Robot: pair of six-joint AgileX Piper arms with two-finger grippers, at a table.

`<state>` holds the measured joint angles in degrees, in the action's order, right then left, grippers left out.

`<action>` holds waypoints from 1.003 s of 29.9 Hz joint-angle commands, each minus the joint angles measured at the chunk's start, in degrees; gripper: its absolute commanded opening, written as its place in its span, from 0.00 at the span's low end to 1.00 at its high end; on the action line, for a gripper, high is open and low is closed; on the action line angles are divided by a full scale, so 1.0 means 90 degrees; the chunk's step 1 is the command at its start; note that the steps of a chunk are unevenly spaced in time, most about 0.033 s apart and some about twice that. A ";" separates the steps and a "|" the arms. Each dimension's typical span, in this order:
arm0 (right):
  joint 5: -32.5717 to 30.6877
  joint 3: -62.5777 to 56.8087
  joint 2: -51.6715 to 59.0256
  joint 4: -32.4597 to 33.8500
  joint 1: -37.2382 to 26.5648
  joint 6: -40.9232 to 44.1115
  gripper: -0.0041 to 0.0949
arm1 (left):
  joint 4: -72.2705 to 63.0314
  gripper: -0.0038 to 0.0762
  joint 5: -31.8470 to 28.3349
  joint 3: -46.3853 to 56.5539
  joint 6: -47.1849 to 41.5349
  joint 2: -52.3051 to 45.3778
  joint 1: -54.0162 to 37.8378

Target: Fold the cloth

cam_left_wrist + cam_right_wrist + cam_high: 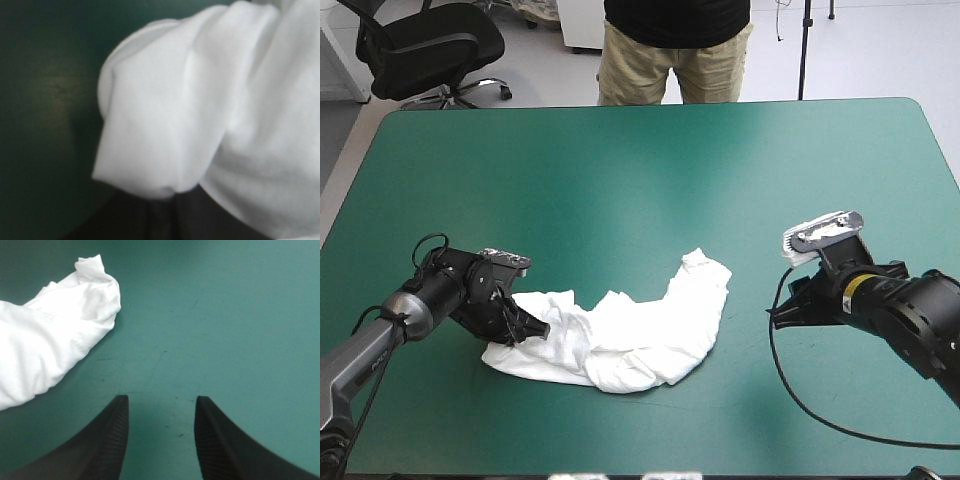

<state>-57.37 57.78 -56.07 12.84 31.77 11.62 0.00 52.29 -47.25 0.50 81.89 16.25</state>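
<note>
The T-shirt (640, 335) is lying as a crumpled white arc on the teal-green cover (640, 150), sitting toward 6 o'clock from the table's middle, with one end curling up toward 1 o'clock; the left gripper (532, 328) is resting at the heap's 9 o'clock end, touching it; in the left wrist view its black fingers (130, 220) are coming together all but closed, with a bunched fold of the cloth pinched between them and billowing ahead; the right gripper (782, 312) is hanging over bare cover at the T-shirt's 3 o'clock, near it but apart; its fingers (107, 440) are standing part open, only cover showing between them, while the T-shirt's nearest end is lying ahead at about 10 o'clock.
</note>
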 commanded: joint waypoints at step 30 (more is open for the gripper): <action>0.1159 0.1295 -0.4809 -0.4544 -0.1594 -0.4173 0.35 | 0.0355 0.03 -0.0483 -0.0132 -0.0055 -0.0082 -0.0018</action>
<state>-46.03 67.69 -100.39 -25.79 17.79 -23.72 0.69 51.91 -47.25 0.44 81.89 16.30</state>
